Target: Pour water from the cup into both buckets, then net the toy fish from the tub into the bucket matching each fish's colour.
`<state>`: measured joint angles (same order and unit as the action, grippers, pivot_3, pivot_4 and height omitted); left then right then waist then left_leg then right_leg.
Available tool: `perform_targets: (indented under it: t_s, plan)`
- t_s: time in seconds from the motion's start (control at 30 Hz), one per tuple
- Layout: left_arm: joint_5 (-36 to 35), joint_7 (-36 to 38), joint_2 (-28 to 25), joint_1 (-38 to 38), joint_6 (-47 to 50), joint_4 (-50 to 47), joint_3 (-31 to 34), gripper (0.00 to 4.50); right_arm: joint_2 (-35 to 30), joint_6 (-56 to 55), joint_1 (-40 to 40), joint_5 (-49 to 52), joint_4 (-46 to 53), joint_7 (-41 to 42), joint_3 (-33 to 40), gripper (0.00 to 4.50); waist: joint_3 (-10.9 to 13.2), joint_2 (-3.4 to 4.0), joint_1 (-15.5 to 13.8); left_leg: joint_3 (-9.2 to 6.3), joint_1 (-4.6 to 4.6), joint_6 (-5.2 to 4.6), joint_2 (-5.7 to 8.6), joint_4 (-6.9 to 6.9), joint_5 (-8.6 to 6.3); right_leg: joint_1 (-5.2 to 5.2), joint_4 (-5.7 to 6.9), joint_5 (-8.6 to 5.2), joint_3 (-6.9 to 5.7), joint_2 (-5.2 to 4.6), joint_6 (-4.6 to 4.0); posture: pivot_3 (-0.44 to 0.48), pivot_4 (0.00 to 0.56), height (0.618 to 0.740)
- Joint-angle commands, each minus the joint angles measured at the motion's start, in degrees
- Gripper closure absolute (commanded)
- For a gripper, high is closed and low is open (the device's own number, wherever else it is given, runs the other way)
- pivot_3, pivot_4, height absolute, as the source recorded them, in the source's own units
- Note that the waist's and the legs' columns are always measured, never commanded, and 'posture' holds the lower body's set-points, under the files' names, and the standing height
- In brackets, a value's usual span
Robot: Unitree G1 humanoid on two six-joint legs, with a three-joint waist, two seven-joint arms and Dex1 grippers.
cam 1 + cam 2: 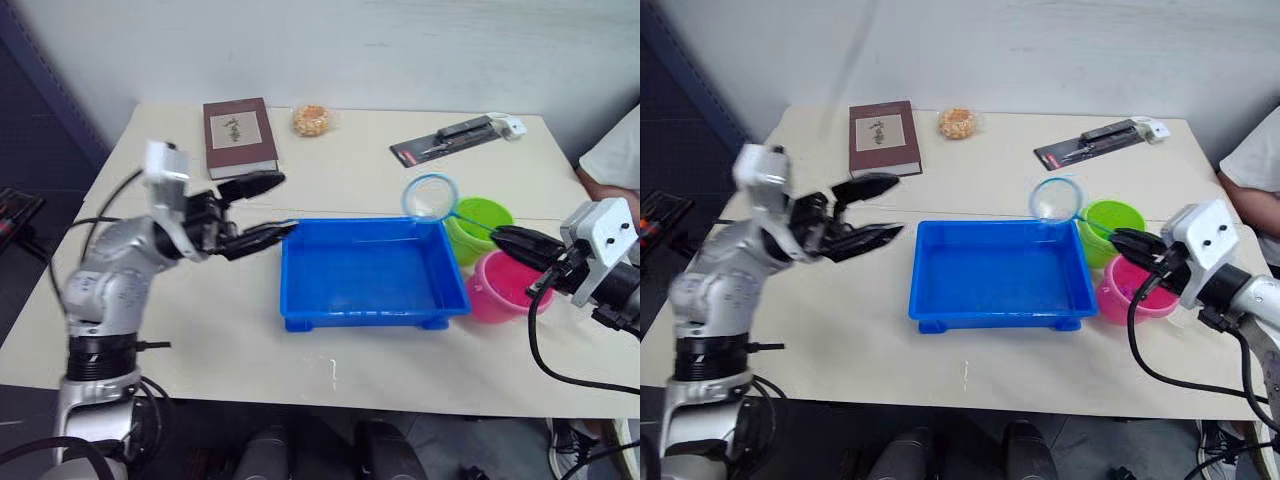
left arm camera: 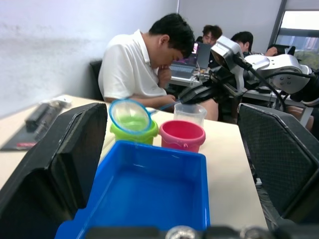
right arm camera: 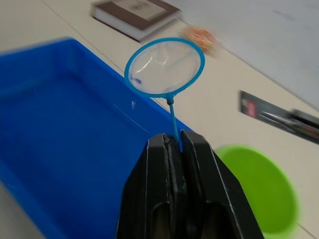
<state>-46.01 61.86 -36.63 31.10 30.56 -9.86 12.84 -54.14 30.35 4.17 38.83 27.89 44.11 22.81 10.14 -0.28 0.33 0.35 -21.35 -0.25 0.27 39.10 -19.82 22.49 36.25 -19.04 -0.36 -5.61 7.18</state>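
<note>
The left gripper (image 1: 262, 212) hangs wide open and empty at the left rim of the glossy blue tub (image 1: 372, 272). A hardback book (image 1: 239, 136) lies far left on the matte cream table (image 1: 200, 330). Right of the tub stand the green bucket (image 1: 484, 222) and pink bucket (image 1: 500, 288); a clear cup (image 2: 190, 112) seems to stand behind them. The right gripper (image 1: 508, 237) pinches the thin handle of a round mesh net (image 1: 431, 196) over the tub's far right corner. People sit beyond the table.

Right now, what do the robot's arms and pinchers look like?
Both arms are silvery-grey metal with rounded joints and loose black cables. Each wrist carries a boxy white block. The left gripper and the right gripper each have two long black fingers tapering to points; up close the left one's fingers are broad flat paddles with a fine dotted texture.
</note>
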Motion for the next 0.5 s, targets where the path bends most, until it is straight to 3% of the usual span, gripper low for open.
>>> perform_targets:
  t_s: [0.03, 0.23, 0.5]
  plan:
    - [-0.1, 3.8, -4.7, -5.4, -0.7, -3.8, 2.9, 0.01, -2.8, -0.5, -2.1, 2.1, 6.4, 8.0, -3.3, 4.50, 0.0, 0.01, -0.1, 0.03, 0.03, 0.01, 0.00, -0.05, 0.00, -0.01, -0.04, 0.00, 0.02, 0.00, 0.00, 0.000, 0.150, 0.738]
    - [5.7, 13.6, -11.5, -19.7, -7.9, -8.1, 0.5, 0.01, -1.3, -7.7, -7.4, -4.4, 9.5, 15.7, -15.2, 4.50, 0.0, -0.03, -0.3, -0.05, 0.00, -0.09, 0.03, -0.04, -0.08, -0.12, -0.30, 0.00, 0.37, -0.10, 0.00, 0.000, 0.150, 0.738]
    - [10.1, 14.8, -13.7, -28.0, -12.0, -9.1, -0.4, 0.01, 7.7, -22.9, -7.0, -19.6, -6.9, 18.6, -30.9, 4.50, 0.0, -0.13, -0.1, -0.01, 0.09, -0.06, -0.01, -0.06, -0.13, -0.08, -0.39, -0.05, 0.47, -0.11, -0.09, 0.000, 0.150, 0.738]
